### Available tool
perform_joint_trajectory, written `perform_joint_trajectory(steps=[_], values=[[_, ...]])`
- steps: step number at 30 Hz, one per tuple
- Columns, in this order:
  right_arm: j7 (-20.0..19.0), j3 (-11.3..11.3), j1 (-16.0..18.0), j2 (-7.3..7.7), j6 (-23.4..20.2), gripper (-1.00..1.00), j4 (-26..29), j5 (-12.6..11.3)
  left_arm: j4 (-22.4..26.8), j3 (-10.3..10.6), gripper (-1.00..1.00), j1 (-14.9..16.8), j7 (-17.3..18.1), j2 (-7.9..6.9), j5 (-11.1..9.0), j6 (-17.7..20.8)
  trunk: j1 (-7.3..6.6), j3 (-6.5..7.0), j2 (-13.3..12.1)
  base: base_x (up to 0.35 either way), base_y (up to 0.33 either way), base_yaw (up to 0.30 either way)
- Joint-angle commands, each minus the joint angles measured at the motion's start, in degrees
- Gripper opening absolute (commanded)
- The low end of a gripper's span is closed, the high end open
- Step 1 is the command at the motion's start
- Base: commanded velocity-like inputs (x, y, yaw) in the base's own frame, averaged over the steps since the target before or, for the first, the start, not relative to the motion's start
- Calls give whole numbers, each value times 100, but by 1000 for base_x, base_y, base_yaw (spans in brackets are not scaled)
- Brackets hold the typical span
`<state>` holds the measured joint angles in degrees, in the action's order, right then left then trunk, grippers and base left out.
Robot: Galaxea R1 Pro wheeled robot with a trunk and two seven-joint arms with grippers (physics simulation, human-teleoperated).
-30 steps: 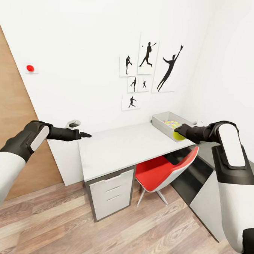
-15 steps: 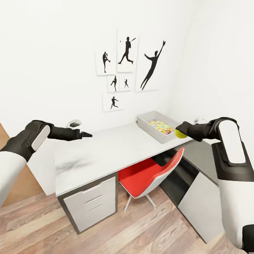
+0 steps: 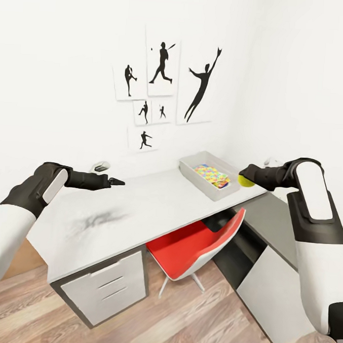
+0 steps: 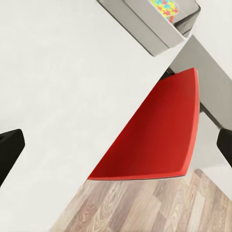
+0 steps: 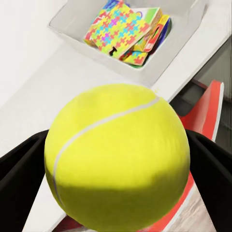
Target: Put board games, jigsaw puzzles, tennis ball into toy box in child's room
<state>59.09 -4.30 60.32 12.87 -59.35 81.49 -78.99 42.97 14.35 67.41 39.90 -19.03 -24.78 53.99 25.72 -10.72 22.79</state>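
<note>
Yellow-green tennis ball (image 3: 245, 181) clamped in right gripper (image 3: 244, 179), held in air just beside near end of toy box (image 3: 193, 172), above table (image 3: 138, 210) edge & red chair (image 3: 197, 244). Box w/ jigsaw puzzles (image 5: 117, 26) inside. Left gripper (image 3: 116, 181) over table's other end, fingers (image 4: 8, 150) apart, nothing held.

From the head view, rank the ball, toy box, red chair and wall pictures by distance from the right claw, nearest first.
1. Ball: held in the right claw.
2. Toy box: just beyond it, on the table's far end.
3. Red chair: below, tucked under the table.
4. Wall pictures: farthest, up on the wall.
</note>
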Motion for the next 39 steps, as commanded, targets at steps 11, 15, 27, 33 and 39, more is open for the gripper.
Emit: perform_joint_trajectory(steps=[11,15,27,33,39], values=[[65,-34,15,109,-33,-100,-153,-48,1,10,100,9,20,-4,-25,36,6,-115,13,275,-127,10],[67,-33,15,108,-40,-100,-164,-46,1,14,100,9,30,-10,-27,55,6,-152,13,97,-5,0],[76,-43,21,109,-42,-100,-161,-39,1,10,100,9,27,-4,-26,59,6,-263,13,147,-174,0],[76,-44,15,89,-42,-100,-160,-37,1,15,100,9,27,-4,-19,59,6,-319,13,191,-256,0],[76,-44,15,77,-45,-100,-166,-37,1,12,100,7,19,-4,-13,54,6,-375,13,193,-258,0]])
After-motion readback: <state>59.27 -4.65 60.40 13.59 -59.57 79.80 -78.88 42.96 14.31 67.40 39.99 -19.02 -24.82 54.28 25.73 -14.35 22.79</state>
